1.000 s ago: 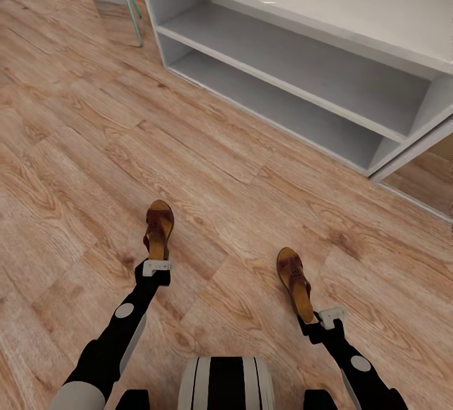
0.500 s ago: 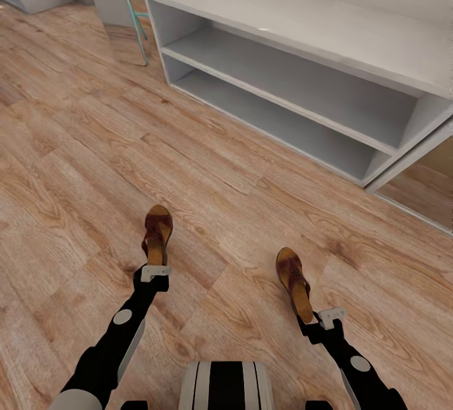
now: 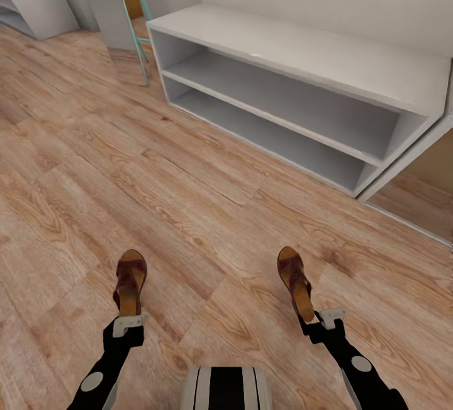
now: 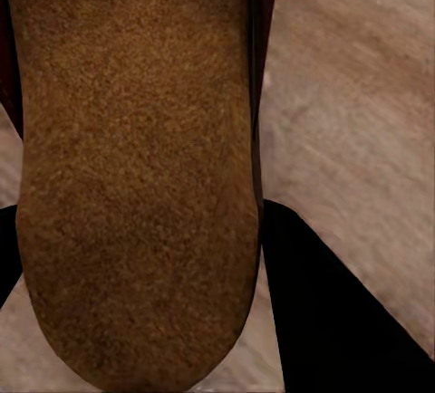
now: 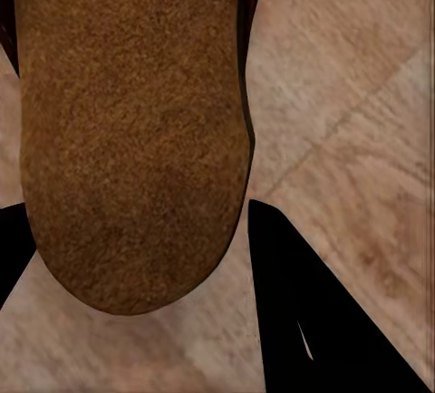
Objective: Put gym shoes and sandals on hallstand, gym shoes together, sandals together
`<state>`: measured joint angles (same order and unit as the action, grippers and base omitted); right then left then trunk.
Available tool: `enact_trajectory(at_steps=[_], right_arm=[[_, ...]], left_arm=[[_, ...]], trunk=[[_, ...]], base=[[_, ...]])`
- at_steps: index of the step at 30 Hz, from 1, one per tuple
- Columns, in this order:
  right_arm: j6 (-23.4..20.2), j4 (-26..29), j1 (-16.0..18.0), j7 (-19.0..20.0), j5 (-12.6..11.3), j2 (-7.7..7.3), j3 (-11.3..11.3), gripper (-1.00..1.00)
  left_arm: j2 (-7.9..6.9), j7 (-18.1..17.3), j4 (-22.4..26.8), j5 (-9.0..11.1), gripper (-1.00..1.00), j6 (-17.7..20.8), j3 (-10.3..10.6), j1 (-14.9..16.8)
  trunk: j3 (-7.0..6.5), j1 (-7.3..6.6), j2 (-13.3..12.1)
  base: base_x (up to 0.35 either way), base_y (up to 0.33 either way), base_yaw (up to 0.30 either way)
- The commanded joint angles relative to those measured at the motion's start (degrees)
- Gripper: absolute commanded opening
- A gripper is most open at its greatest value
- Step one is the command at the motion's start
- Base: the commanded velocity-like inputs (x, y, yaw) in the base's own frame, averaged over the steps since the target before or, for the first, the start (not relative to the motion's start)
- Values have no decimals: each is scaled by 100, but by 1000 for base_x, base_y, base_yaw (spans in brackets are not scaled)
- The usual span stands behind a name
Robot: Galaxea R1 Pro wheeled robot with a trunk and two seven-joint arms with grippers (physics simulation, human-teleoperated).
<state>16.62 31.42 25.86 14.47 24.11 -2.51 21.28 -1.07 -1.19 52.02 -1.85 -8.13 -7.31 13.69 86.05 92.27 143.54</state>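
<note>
Each gripper holds one of the two sandals by its heel, above the corridor floor (image 3: 207, 208). The left sandal (image 3: 130, 283), dark brown with a tan footbed, sticks forward from my left gripper (image 3: 128, 324), which is shut on it. My right gripper (image 3: 316, 321) is shut on the right sandal (image 3: 294, 281). In the wrist views, the black fingers (image 4: 335, 311) (image 5: 308, 302) flank the tan footbeds (image 4: 136, 158) (image 5: 127, 130). The light-grey hallstand (image 3: 327, 60) stands ahead, its two low shelves and flat top bare. The two gym shoes are out of view.
Teal metal legs (image 3: 133, 26) and a grey post (image 3: 100, 0) stand left of the hallstand. A low grey unit (image 3: 31, 4) is at the far left. A grey panel edge (image 3: 409, 155) slants beside the rack's right end. My own base (image 3: 226, 388) is below.
The head view has tilted up, showing more of the back panel. My left arm has drawn back toward me and leftward with its sandal. The right arm holds its place.
</note>
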Motion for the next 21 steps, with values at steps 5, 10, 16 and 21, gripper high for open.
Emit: enact_trajectory(at_steps=[5,10,16,21], right_arm=[[477,-5,-420,29,22,5,58,-100],[953,-10,-829,26,14,6,209,-100],[1067,-14,-1104,48,8,11,622,-100],[1079,-29,-1243,58,9,13,768,-100]], left_arm=[[0,-7,-568,-51,-100,-662,-270,-306],[0,6,-895,-39,-100,-1098,-493,-530],[9,5,-1243,-45,-100,-1588,-819,-693],[3,17,-1548,-62,-100,-2094,-907,-846]], trunk=[[-153,-13,-6],[-309,-26,-13],[-495,-42,-21],[-651,-55,-27]], base=[[0,0,-87],[0,0,-80],[0,0,-75],[0,0,-36]])
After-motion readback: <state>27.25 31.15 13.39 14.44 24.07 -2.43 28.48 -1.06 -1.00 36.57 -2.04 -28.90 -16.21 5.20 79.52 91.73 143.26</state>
